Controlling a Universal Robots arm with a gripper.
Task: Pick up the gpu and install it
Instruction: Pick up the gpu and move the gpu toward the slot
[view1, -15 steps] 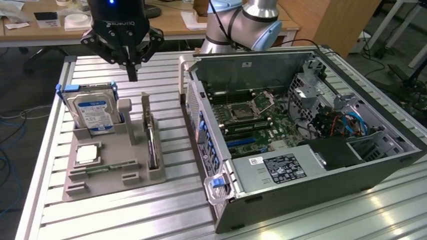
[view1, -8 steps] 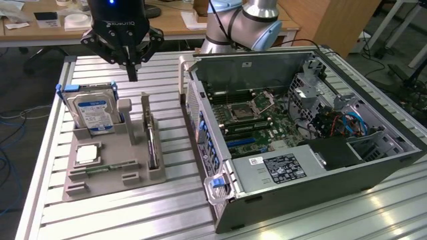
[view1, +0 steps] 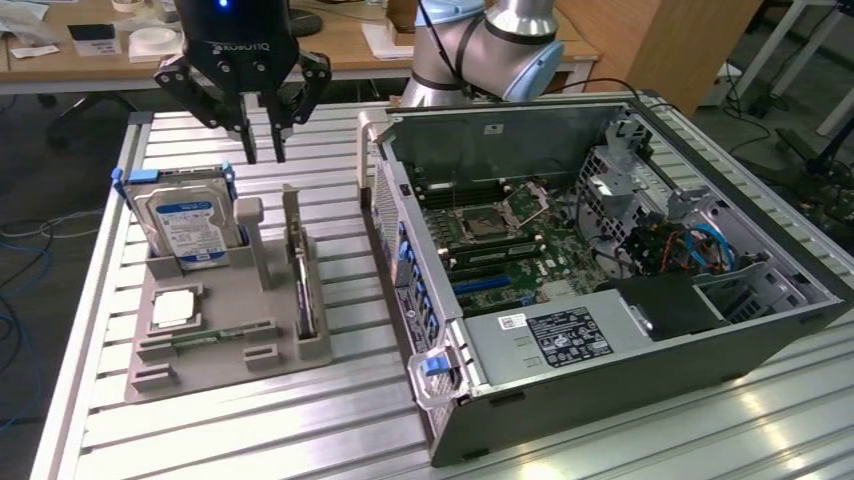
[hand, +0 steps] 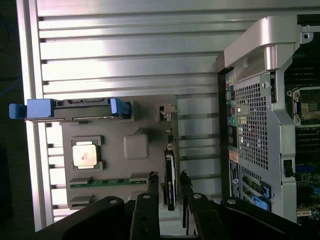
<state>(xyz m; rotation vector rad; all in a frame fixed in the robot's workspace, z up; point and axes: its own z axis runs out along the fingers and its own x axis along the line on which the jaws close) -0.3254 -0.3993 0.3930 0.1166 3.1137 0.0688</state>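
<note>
Hand (view1: 264, 152) hangs clear above the grey parts tray (view1: 240, 300). Fingers (hand: 145, 215) are parted by a narrow gap with nothing between them, touching nothing. gpu (view1: 304, 290) is seated edge-on in its tray slot, directly below the hand; in the wrist view it (hand: 170, 182) lines up with the gap between the fingers. Hard drive (view1: 191, 220) stands upright in the tray, below the hand and off to one side of the gpu. CPU (view1: 174, 310) lies flat and green memory stick (view1: 200, 340) stands on its long edge in the tray beyond that. Open PC case (view1: 601, 280) lies on the counter (view1: 267, 430) on the gpu's other side, well apart from the hand, motherboard exposed.
</note>
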